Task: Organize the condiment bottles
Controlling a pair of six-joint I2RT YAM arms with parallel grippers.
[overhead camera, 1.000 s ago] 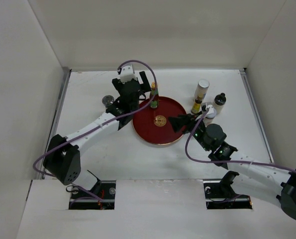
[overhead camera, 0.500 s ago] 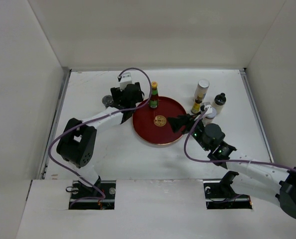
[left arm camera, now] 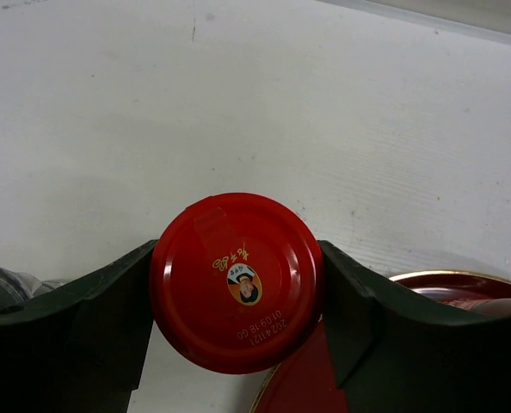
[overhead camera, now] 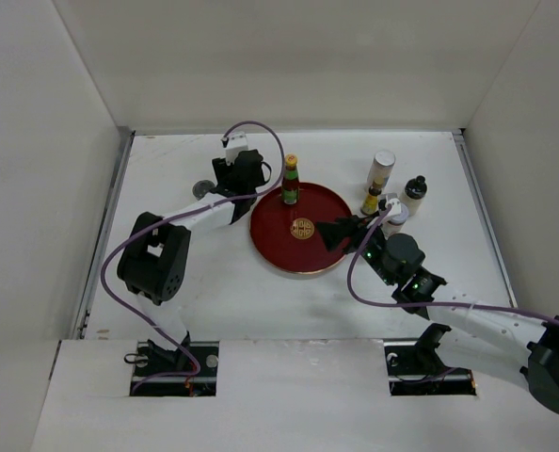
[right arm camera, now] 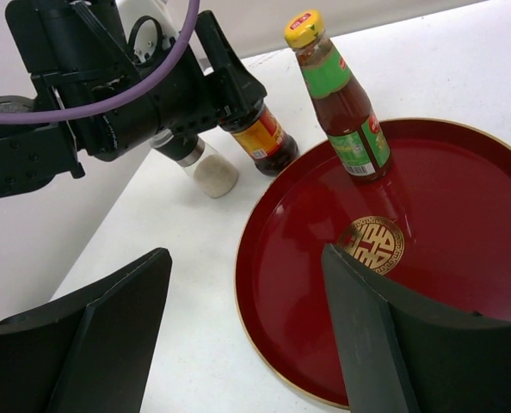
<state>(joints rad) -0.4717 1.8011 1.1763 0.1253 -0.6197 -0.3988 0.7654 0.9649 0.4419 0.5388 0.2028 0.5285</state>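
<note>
My left gripper (overhead camera: 251, 182) is shut on the red cap of a jar (left arm camera: 237, 282), with both fingers touching the cap. The right wrist view shows the jar's dark contents (right arm camera: 261, 138). It sits at the back-left rim of the round dark-red tray (overhead camera: 303, 256). A green yellow-capped bottle (overhead camera: 290, 181) stands upright on the tray's back part and also shows in the right wrist view (right arm camera: 341, 95). My right gripper (overhead camera: 332, 232) hangs open and empty over the tray's right side, its jaws wide apart (right arm camera: 245, 258).
A silver-lidded shaker (overhead camera: 202, 188) (right arm camera: 206, 169) stands left of the left gripper. Right of the tray stand a cream silver-topped cylinder (overhead camera: 382, 169), a small yellow bottle (overhead camera: 371, 201), a pale black-capped bottle (overhead camera: 414, 195) and a shaker (overhead camera: 395, 215). White walls enclose the table.
My left gripper moved down and closed on the red-capped jar. The right arm has not moved.
</note>
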